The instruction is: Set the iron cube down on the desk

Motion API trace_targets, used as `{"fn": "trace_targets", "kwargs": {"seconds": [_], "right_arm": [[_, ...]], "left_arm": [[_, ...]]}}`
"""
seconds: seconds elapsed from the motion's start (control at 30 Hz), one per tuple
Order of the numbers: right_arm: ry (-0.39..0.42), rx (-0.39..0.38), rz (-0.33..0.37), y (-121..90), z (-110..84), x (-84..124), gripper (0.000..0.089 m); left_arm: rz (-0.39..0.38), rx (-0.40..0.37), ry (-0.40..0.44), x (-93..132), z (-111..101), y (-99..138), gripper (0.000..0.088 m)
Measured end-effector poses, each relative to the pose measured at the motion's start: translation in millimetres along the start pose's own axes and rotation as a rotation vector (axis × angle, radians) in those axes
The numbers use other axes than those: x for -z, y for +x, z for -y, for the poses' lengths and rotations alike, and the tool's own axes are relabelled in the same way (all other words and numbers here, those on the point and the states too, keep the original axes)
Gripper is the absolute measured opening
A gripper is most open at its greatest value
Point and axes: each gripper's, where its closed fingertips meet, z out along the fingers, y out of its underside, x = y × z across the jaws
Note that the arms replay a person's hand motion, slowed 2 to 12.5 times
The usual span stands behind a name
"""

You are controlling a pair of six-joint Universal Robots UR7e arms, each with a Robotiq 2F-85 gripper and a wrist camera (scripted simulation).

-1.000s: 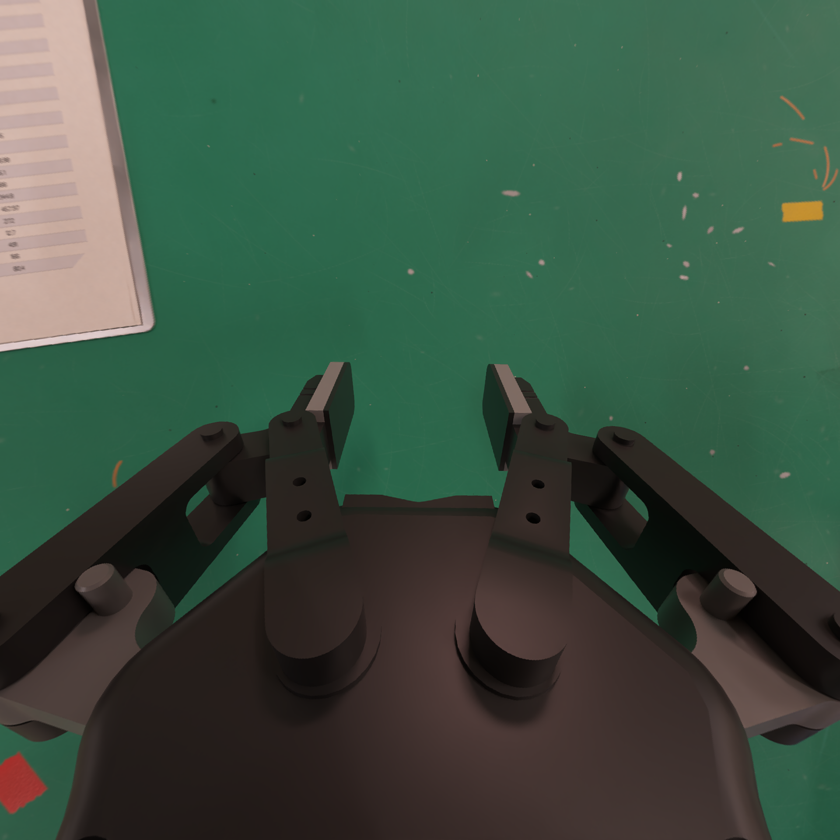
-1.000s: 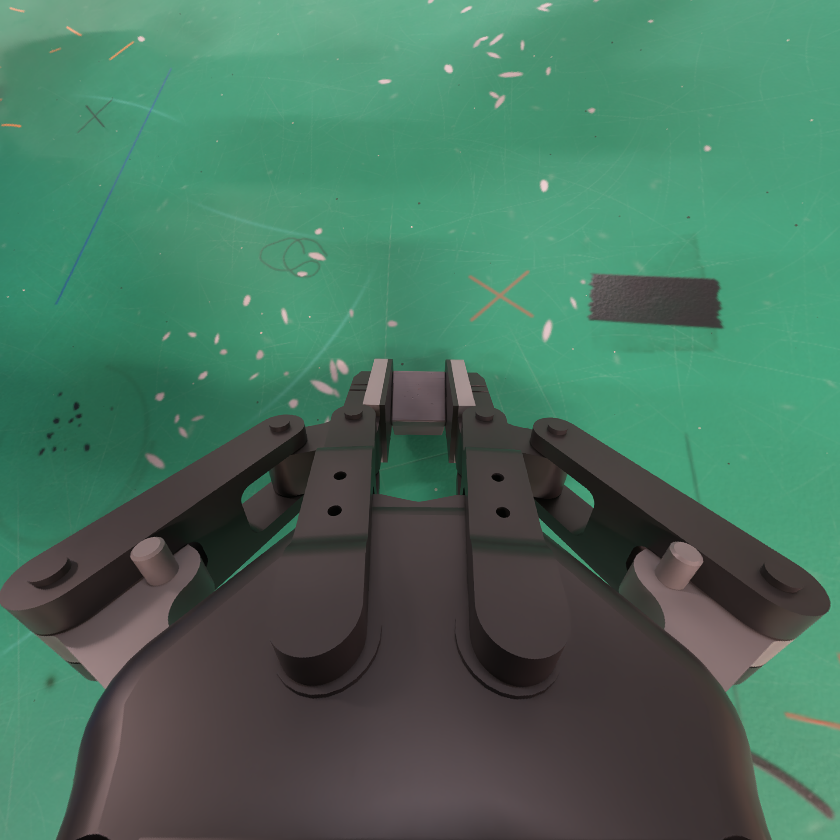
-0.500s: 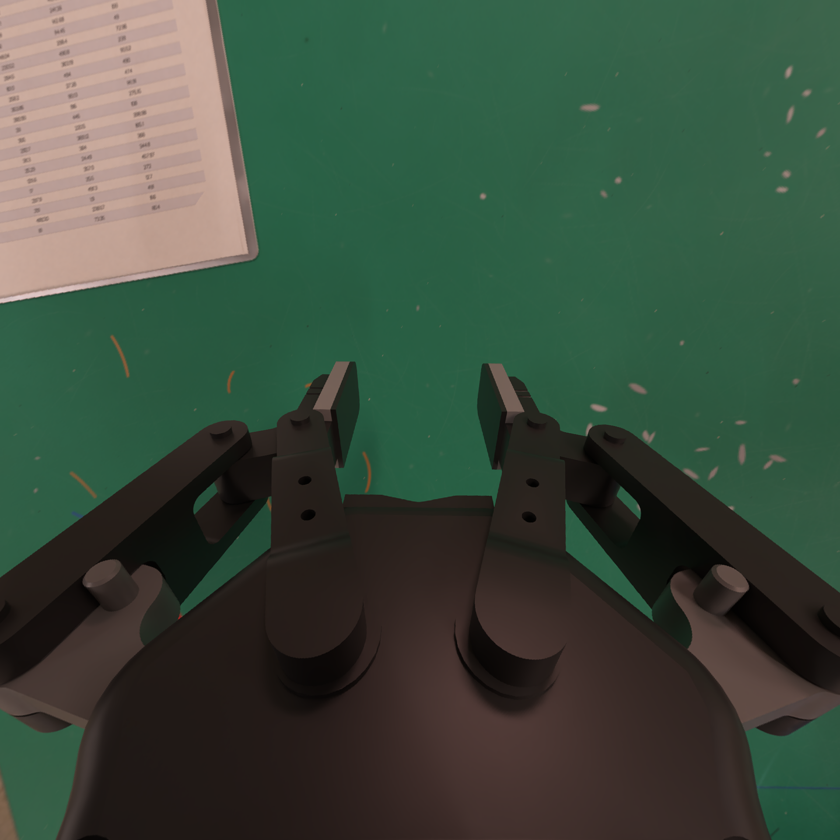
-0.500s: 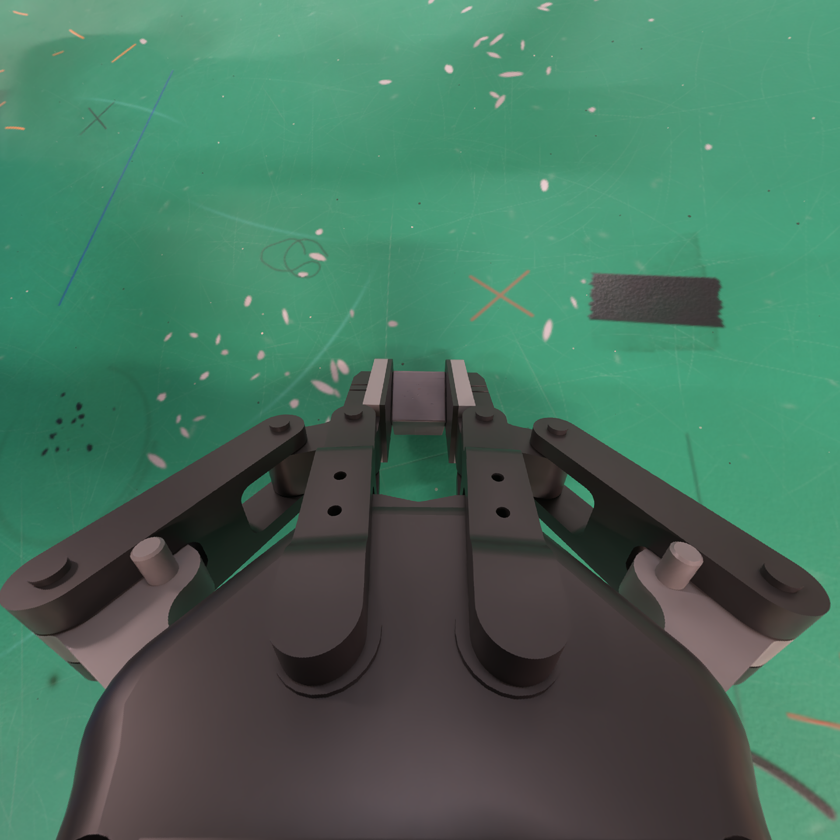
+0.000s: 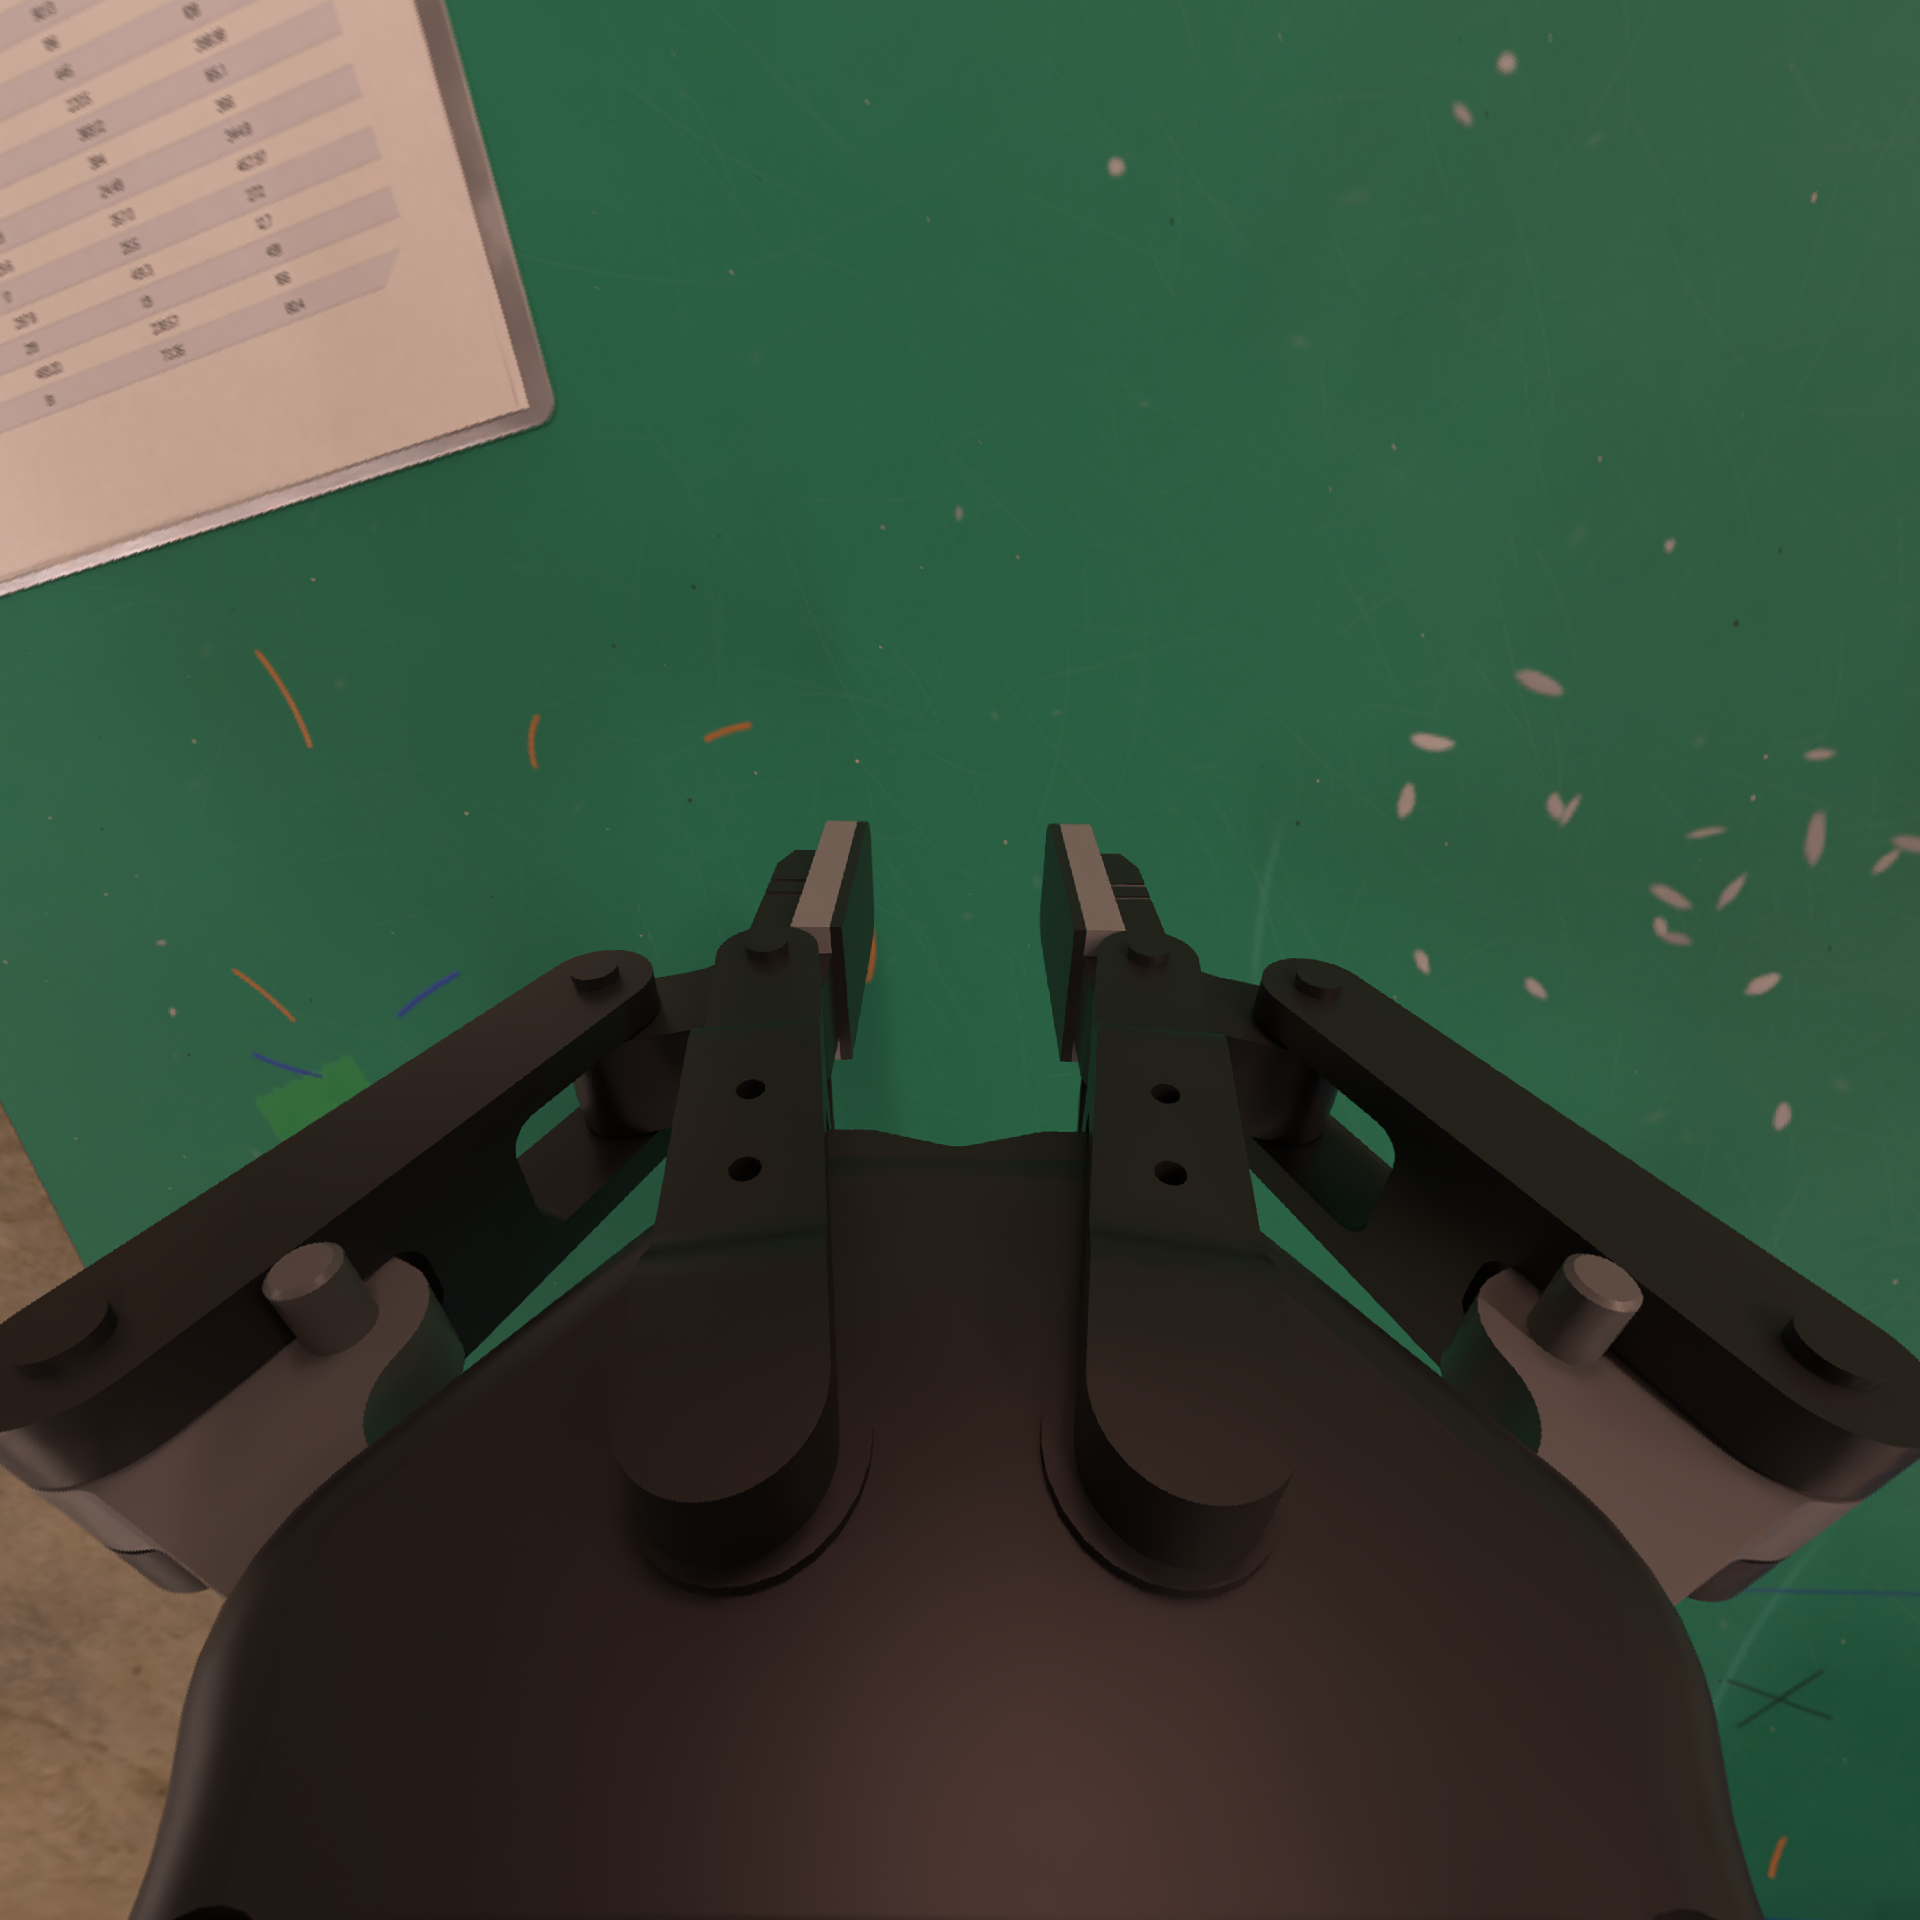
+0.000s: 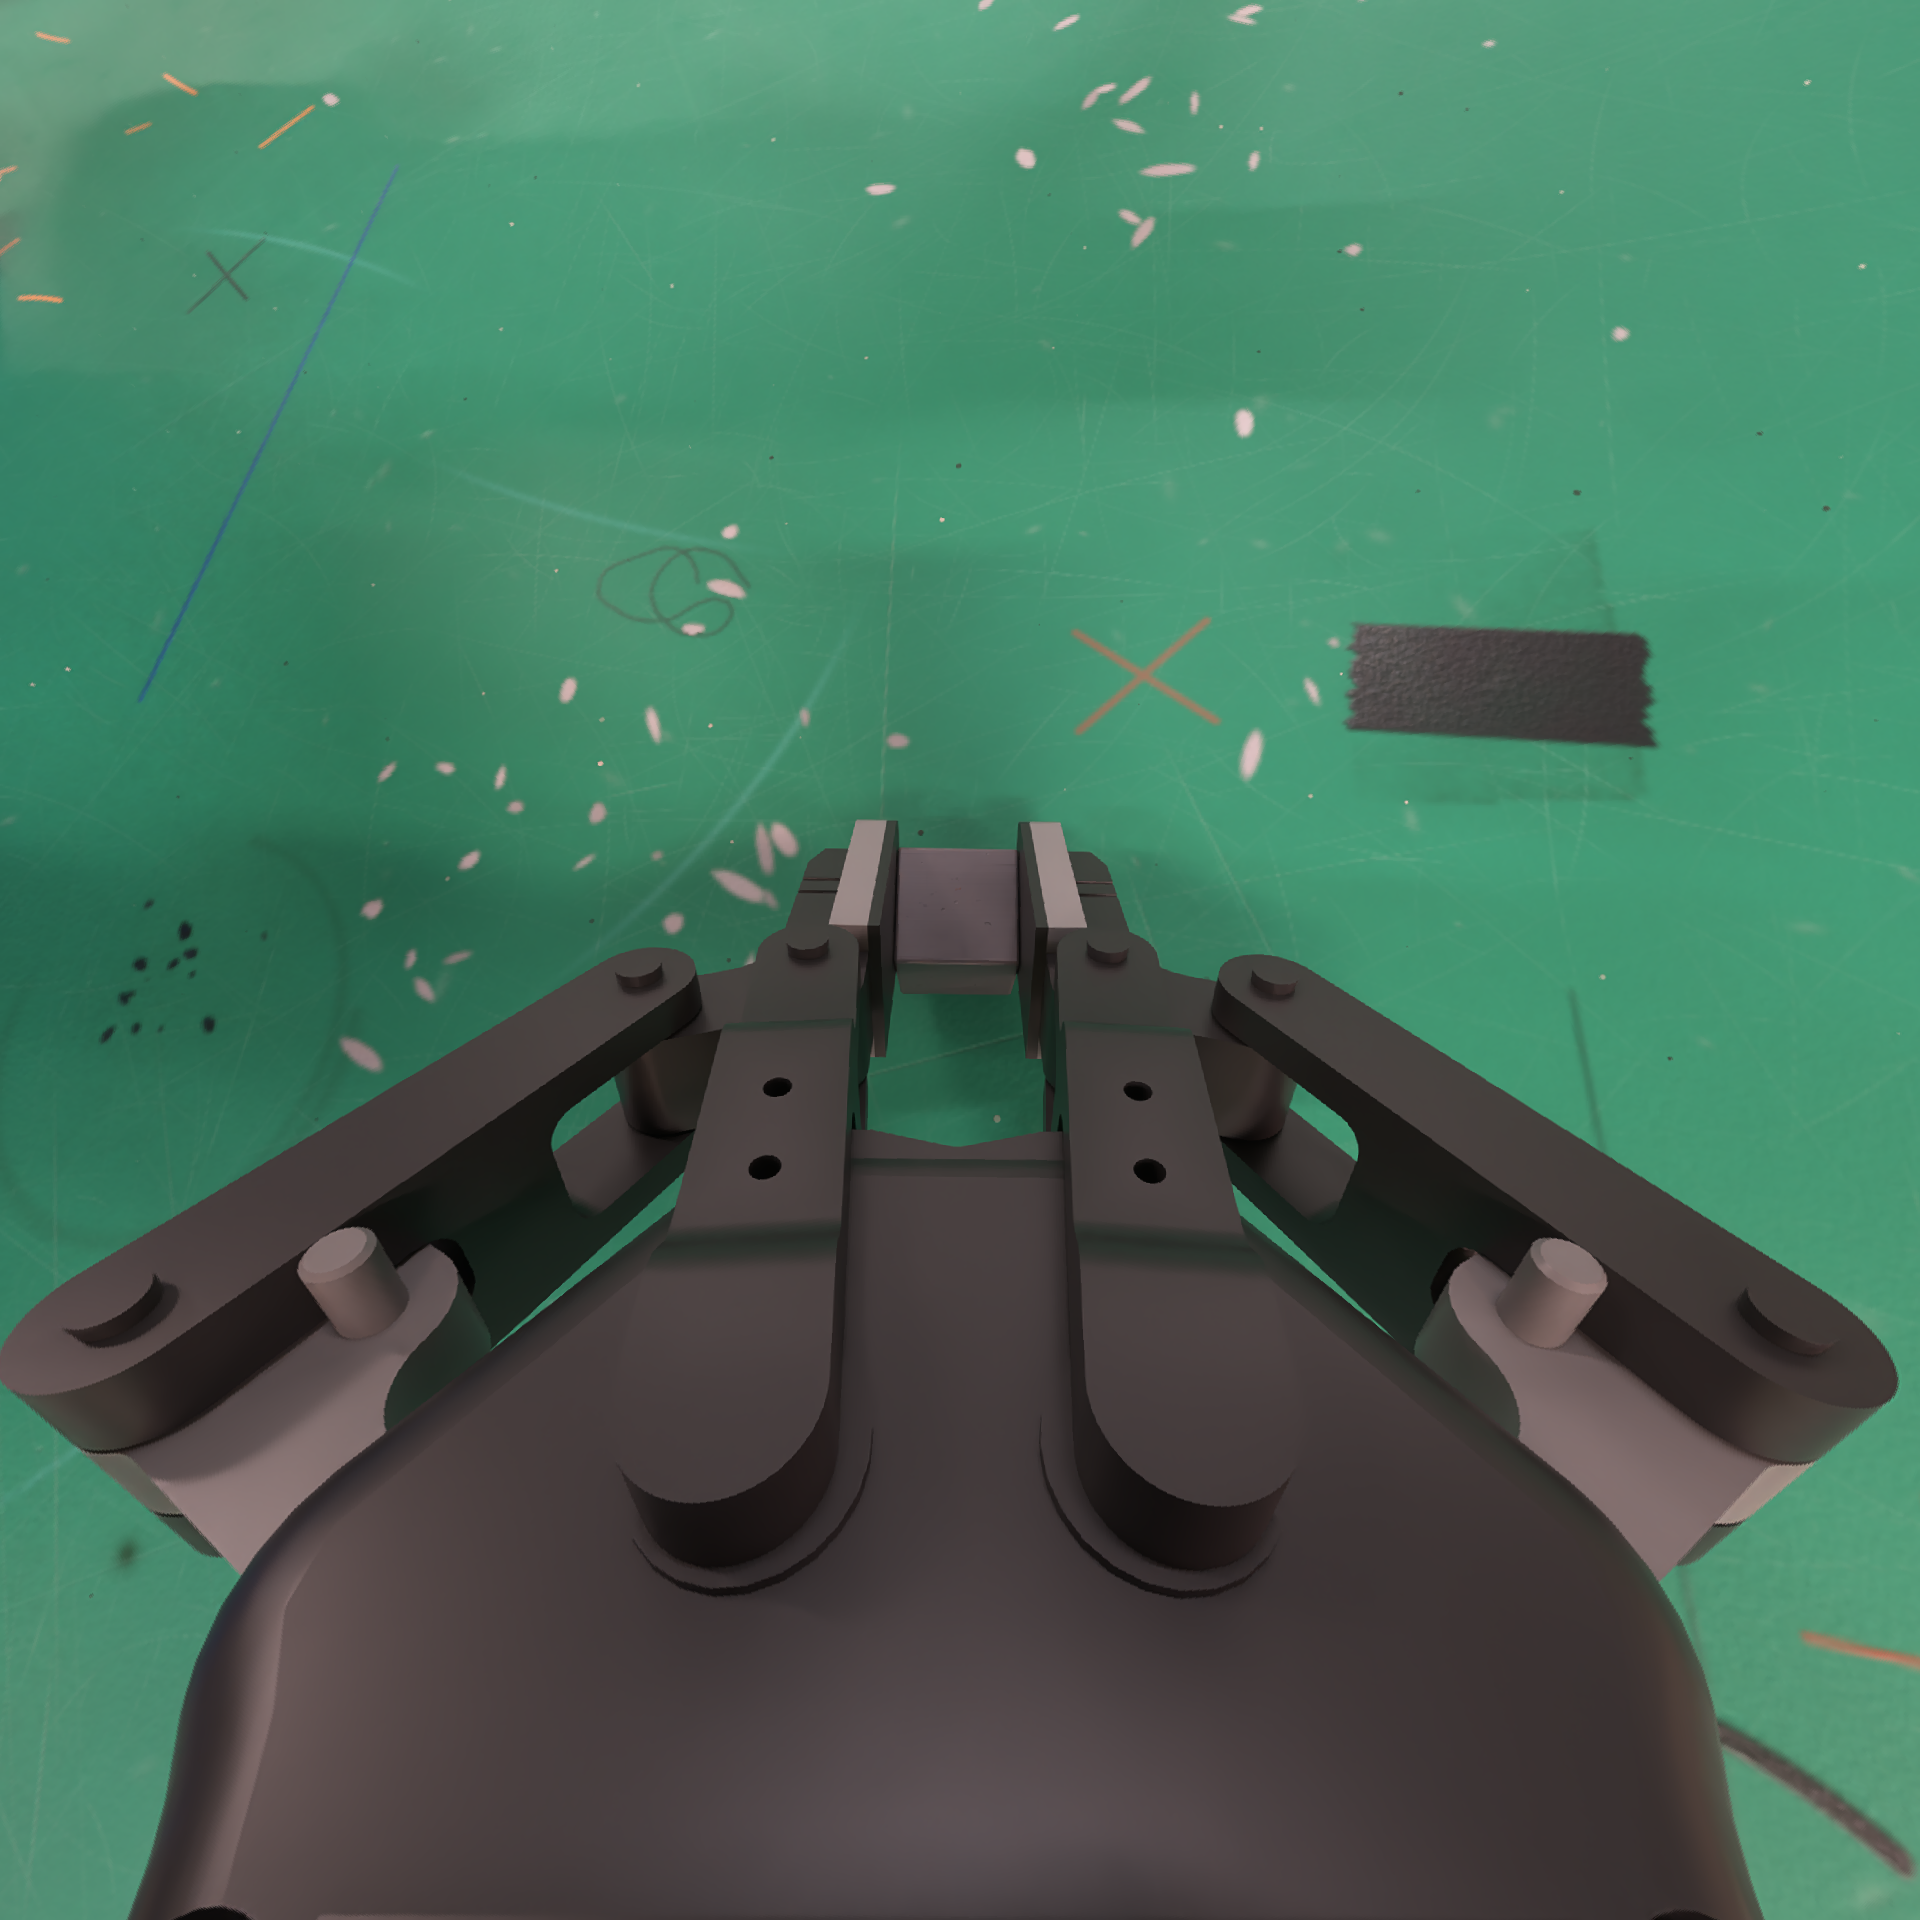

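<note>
In the right wrist view, my right gripper [image 6: 957, 878] is shut on a small grey iron cube [image 6: 955, 909], held between the two pads just above the green desk mat [image 6: 935, 416]; a dark shadow lies right under it. In the left wrist view, my left gripper [image 5: 957, 883] is open and empty, hanging above the green mat [image 5: 1039, 416]. The cube does not show in the left wrist view.
A laminated printed sheet [image 5: 208, 260] lies at the far left of the left wrist view, and the mat's edge with a brown surface [image 5: 42, 1299] shows at lower left. A black tape strip [image 6: 1496, 686] and an orange cross mark [image 6: 1143, 675] lie ahead of the right gripper.
The left gripper has travelled over the mat, so the sheet and marks shifted in its view, and its fingers have narrowed slightly. The right gripper and cube have barely moved.
</note>
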Motion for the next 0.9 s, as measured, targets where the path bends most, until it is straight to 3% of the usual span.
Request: {"fn": "trace_targets", "kwargs": {"seconds": [0.23, 0.37, 0.63, 0.9], "right_arm": [[0.0, 0.002, -0.002, 0.0, -0.1, 0.0, 0.0201], [-0.001, 0.005, -0.004, 0.1, -0.1, 0.0, 0.0201], [-0.001, 0.007, -0.006, 0.0, -0.1, -0.1, 0.0201], [-0.001, 0.01, -0.009, 0.1, -0.2, 0.0, 0.0201]], "left_arm": [[0.006, -0.071, -0.069, -6.1, -7.8, 8.8, 0.0221], [0.041, -0.11, -0.115, -11.3, -11.7, 9.8, 0.0022], [0.142, -0.171, -0.199, -22.2, -15.6, 6.2, 0.0], [0.189, -0.188, -0.25, -31.8, -15.5, 7.6, 0.0]]}}
